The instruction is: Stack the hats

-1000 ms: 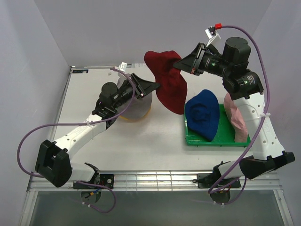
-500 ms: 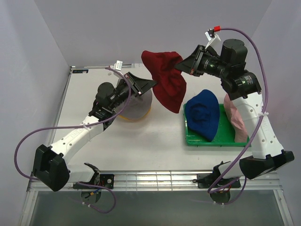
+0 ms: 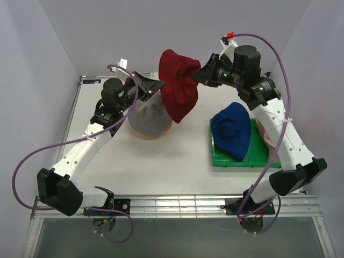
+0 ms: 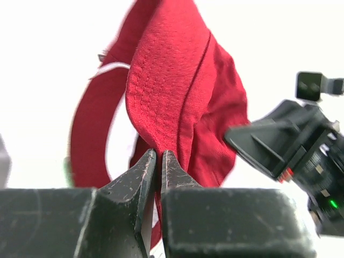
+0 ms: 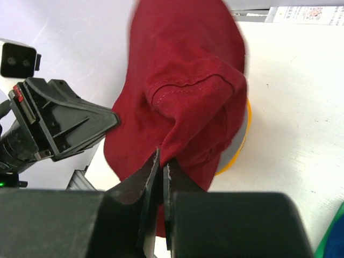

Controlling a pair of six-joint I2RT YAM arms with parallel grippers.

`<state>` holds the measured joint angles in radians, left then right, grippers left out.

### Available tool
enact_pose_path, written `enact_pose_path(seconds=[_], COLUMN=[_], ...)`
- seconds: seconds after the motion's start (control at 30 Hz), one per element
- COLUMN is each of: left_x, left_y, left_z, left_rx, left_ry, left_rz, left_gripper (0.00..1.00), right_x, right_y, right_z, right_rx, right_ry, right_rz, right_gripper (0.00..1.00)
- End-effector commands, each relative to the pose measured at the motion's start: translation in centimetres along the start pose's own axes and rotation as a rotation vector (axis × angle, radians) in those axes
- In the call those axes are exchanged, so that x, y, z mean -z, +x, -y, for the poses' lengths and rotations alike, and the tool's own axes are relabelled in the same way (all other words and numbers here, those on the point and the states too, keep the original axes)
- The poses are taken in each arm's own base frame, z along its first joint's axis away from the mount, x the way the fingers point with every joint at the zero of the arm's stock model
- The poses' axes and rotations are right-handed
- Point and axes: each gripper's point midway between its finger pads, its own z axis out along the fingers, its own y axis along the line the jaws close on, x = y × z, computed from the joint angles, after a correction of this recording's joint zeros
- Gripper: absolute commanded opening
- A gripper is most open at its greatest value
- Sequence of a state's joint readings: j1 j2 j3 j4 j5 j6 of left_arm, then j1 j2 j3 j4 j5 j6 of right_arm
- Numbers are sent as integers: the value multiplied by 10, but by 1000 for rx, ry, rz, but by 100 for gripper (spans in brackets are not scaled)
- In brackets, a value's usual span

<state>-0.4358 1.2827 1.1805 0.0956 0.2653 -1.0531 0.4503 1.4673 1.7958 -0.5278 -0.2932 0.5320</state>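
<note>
Hat transfer, mid-air. Red hat [image 3: 177,86], soft stitched fabric with a floppy brim, hangs above the tabletop [image 3: 177,161] between the arms, its long axis running 12 to 6 o'clock in the top view. Left jaws are clamped on its brim at 9 o'clock, and right jaws pinch a fold at 3 o'clock. Grey hat [image 3: 146,115], domed, sits on the yellow hat [image 3: 149,135] at 7 o'clock from the red one, nearer the left arm. Blue hat [image 3: 232,131] lies in the tray [image 3: 236,161]. Probable next move: carry red toward 7 o'clock and lower it over grey.
</note>
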Motion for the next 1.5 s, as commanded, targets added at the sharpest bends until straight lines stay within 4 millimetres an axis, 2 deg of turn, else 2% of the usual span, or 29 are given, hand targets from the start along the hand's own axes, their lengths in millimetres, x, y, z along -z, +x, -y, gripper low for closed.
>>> enact_pose_path(seconds=[0.0, 0.07, 0.17, 0.23, 0.3, 0.33, 0.63, 0.73, 0.87, 0.93, 0.97, 1.0, 1.3, 1.47], left_x=[3, 5, 7, 8, 10, 12, 34, 45, 58, 60, 68, 70, 90, 97], left_y=[-17, -19, -26, -28, -33, -33, -45, -50, -56, -55, -69, -70, -75, -76], left_z=[-22, -30, -53, -61, -71, -73, -114, -131, -142, -139, -148, -148, -168, -185], left_rx=[14, 32, 72, 72, 79, 79, 112, 129, 133, 119, 122, 118, 127, 136], left_ry=[-69, -68, -114, -131, -146, -146, -210, -238, -254, -233, -252, -253, -287, -319], left_rz=[-17, -47, -67, -70, -62, -64, -39, -25, -9, -9, 27, 31, 61, 68], left_gripper=[0, 0, 0, 0, 0, 0, 0, 0, 0, 0, 0, 0, 0, 0], right_x=[-15, -23, -37, -42, -53, -56, -97, -104, -114, -119, -119, -121, -134, -141], right_y=[-18, -12, -12, -14, -9, -9, 22, 28, 36, 40, 40, 41, 54, 62], right_z=[-15, -18, -18, -23, -22, -28, -30, -34, -37, -39, -41, -41, -52, -53], right_rx=[79, 103, 115, 126, 128, 134, 160, 168, 178, 185, 191, 193, 224, 228], right_ry=[13, 33, 60, 58, 59, 49, 66, 58, 51, 46, 41, 41, 8, -4], right_rz=[69, 53, 54, 62, 41, 42, -30, -40, -52, -61, -62, -62, -65, -77], right_gripper=[8, 8, 8, 8, 8, 8, 8, 8, 8, 8, 8, 8, 10, 16])
